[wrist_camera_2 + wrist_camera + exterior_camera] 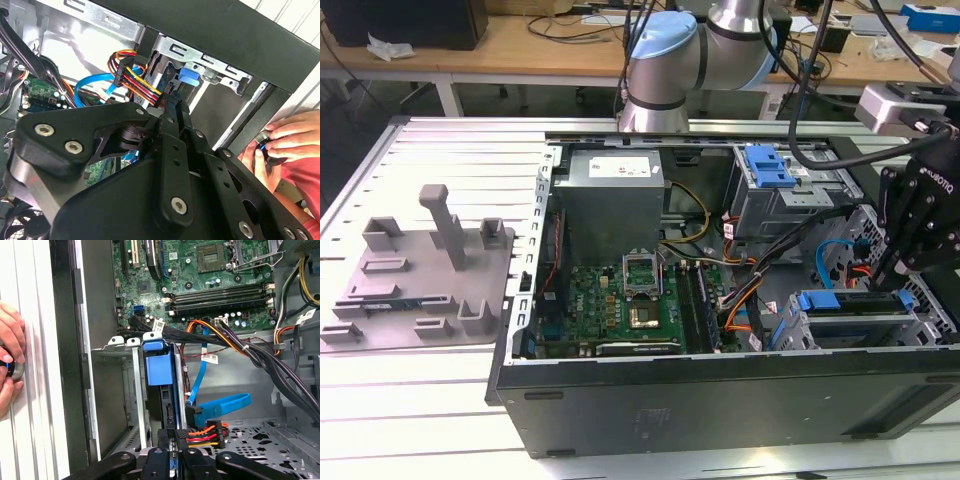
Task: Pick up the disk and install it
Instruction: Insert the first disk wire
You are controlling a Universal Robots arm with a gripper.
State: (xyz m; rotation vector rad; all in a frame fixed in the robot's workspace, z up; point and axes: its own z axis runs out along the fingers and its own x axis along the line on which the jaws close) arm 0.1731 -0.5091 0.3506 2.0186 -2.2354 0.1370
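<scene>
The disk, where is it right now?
The disk sits in the drive cage at the exterior view's right, inside the computer case, directly below the gripper. In the first wrist view its blue carrier stands upright between the cage's metal rails.

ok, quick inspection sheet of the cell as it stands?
Surface: slatted metal table carrying an open computer case.
Job's things: disk stands on edge in the case's drive cage, blue carrier showing.
Clutter: grey holder tray on the table, to the exterior view's left of the case.
Gripper: gripper inside the case, close at the disk's edge.
Cables: blue data cable and orange-red-yellow power bundle beside the cage.
Surroundings: a person's hand on a small round button at the table edge; workbenches behind.
</scene>
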